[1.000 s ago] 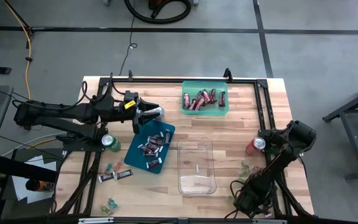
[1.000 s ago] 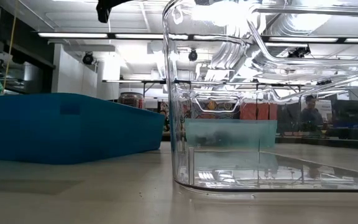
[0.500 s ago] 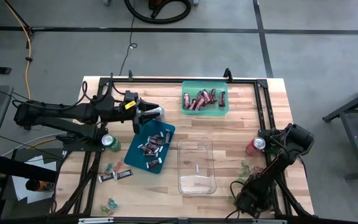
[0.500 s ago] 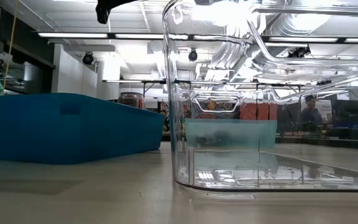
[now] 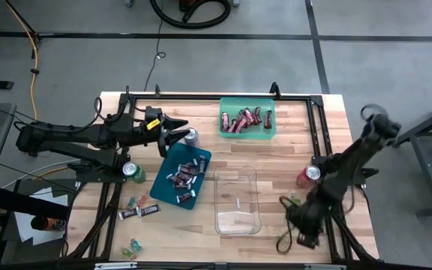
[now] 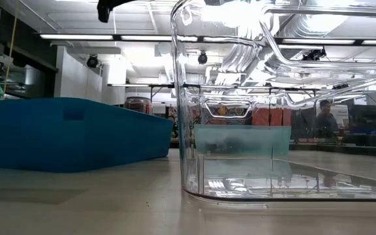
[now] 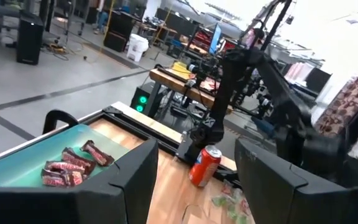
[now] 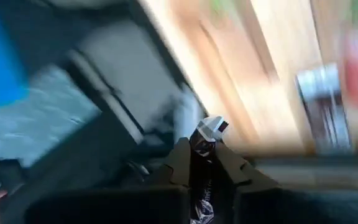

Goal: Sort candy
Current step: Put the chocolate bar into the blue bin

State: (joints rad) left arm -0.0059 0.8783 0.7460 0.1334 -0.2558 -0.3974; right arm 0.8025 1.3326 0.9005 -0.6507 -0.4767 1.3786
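So the candy is clearly being split by type: dark red bars (image 5: pixel 243 120) are being collected in the green tray (image 5: pixel 270 131) at the far side of the worktop (image 5: pixel 276 157), and dark mini bars (image 5: pixel 184 176) are being kept in the blue tray (image 5: pixel 163 191) left of centre. The clear bin (image 5: pixel 237 201) in the middle is being left with almost nothing in it, probably reserved for the small green-and-red pieces. Those are being left loose for now: a few near the left front edge (image 5: pixel 133 246) and a few on the right (image 5: pixel 298 202), plus 2 dark bars (image 5: pixel 141 212) lying just beside the blue tray.

The left hand (image 5: pixel 177 133) is being held half open and empty above the far corner of the blue tray, right by a silver can (image 5: pixel 192 136), likely after a drop-off.

The right hand (image 8: pixel 204 163) is being kept pinched shut on a dark wrapped piece (image 8: pixel 207 134) with a white end, over the near right part of the worktop; the arm is blurred there, so exact placement can't be told.

A green can (image 5: pixel 133 171) and a red can (image 5: pixel 307 175) are being left out of the sorting. No print on wrappers or cans can be read.
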